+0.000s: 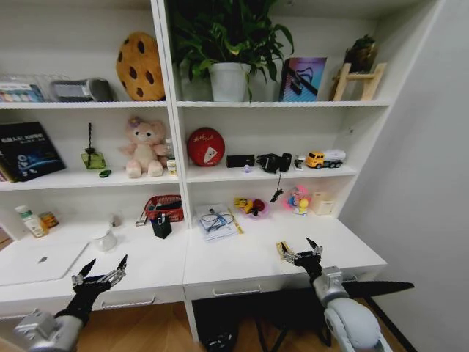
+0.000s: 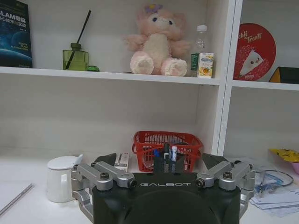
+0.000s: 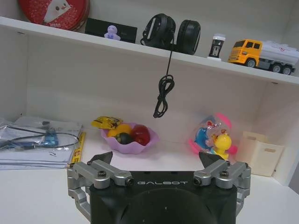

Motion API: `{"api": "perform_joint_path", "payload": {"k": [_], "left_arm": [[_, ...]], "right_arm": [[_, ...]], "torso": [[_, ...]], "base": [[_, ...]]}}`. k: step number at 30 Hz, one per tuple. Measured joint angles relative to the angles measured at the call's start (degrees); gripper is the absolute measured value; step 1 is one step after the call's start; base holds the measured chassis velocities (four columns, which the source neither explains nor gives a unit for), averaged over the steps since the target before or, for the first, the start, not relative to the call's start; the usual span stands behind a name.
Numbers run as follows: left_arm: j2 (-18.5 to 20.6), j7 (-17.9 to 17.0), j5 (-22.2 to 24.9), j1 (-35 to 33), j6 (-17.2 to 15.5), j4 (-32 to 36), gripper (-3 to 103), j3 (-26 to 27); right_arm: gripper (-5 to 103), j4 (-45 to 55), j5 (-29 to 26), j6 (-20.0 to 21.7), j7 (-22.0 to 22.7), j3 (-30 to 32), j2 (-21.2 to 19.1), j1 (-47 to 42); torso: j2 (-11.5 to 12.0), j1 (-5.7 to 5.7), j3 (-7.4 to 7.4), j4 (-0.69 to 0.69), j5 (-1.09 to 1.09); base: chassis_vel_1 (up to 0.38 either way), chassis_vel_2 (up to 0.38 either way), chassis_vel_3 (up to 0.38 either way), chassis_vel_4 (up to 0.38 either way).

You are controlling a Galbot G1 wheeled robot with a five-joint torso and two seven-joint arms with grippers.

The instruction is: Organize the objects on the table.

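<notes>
At the table (image 1: 242, 264) front edge | left gripper (image 1: 102, 273) and right gripper (image 1: 304, 252) hover, jaws wide, holding nothing | step: pre-reach; next likely needs choosing an object, perhaps the laptop (image 1: 33, 262) left of both

Pink plush bear (image 1: 145, 147) on shelf, cookie cushion (image 1: 140, 66), potted plant (image 1: 229, 44)

Tall white shelving (image 1: 170, 110) rose from the back edge of the white table (image 1: 242, 260). A plain grey wall (image 1: 432, 169) stood beyond its right edge, and wooden floor (image 1: 146, 330) showed below its front edge.
</notes>
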State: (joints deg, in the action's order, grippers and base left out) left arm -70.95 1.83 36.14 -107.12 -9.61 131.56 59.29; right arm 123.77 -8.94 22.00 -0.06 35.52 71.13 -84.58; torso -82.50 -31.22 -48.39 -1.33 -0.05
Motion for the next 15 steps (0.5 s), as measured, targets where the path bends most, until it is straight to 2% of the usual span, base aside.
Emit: {"api": "perform_joint_path", "payload": {"k": [8,15], "left_arm": [[0.0,-0.03,0.0,0.0,0.0,0.0,100,0.02],[0.0,-0.03,0.0,0.0,0.0,0.0,100,0.01]], "right_arm": [[100,-0.21,-0.06,0.61,-0.12,-0.58,0.37,0.38],[100,0.02,0.13,0.99,0.1,-0.46,0.62,-0.18]], "torso": [[0.0,0.01,0.0,-0.01,0.06],[0.0,0.0,0.0,-0.01,0.04]], "base": [[0.026,0.069,-0.024,-0.041],[-0.102,0.067,0.096,-0.06]]}}
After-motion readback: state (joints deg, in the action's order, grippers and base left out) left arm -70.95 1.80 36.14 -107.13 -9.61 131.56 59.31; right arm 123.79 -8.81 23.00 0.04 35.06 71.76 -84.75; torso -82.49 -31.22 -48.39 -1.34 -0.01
